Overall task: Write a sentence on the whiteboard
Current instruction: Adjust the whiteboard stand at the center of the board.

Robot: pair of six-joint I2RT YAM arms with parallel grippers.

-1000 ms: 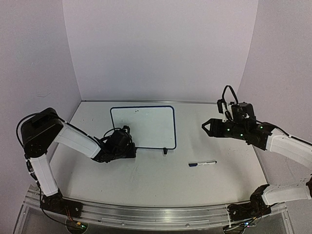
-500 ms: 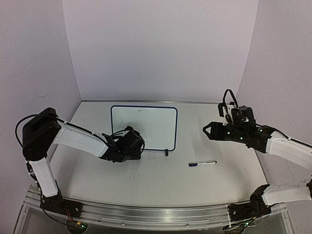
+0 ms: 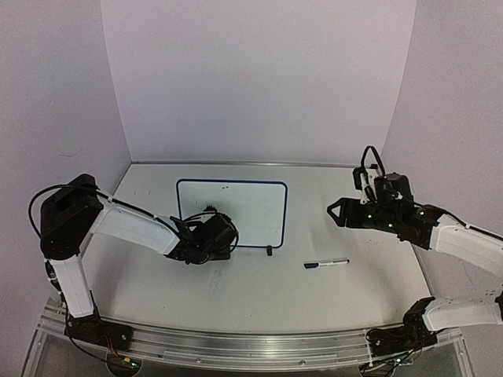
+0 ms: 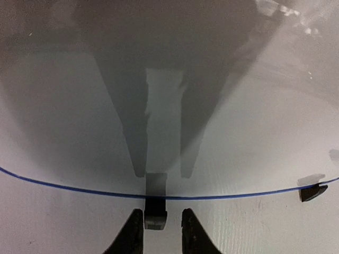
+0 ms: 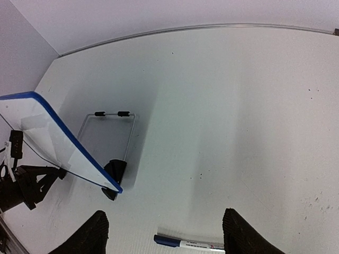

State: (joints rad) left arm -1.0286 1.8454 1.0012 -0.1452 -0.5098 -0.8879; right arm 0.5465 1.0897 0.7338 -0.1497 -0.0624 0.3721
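Left of centre, toward the far edge: the whiteboard (image 3: 236, 208) stands tilted back on its wire stand (image 5: 113, 114), its face toward the arms.
Left gripper (image 3: 214, 239): low at the board's near rim, jaws a little apart on either side of the left clip foot (image 4: 155, 212) and not plainly pinching it. It is likely there to steady or square the board against pen pressure.
Right gripper (image 3: 333, 210): spread wide and empty, hovering over the right half of the table above the marker (image 3: 326, 264). I judge it is placed for a pickup.
Marker: lying flat toward the near-right, well apart from the board, its dark cap seemingly on.
Board face: no words readable, so the writing looks not yet begun.
In the way: the cap must come off, and the right clip foot (image 3: 268, 250) juts from the rim. Nothing lies between the right gripper and the pen.
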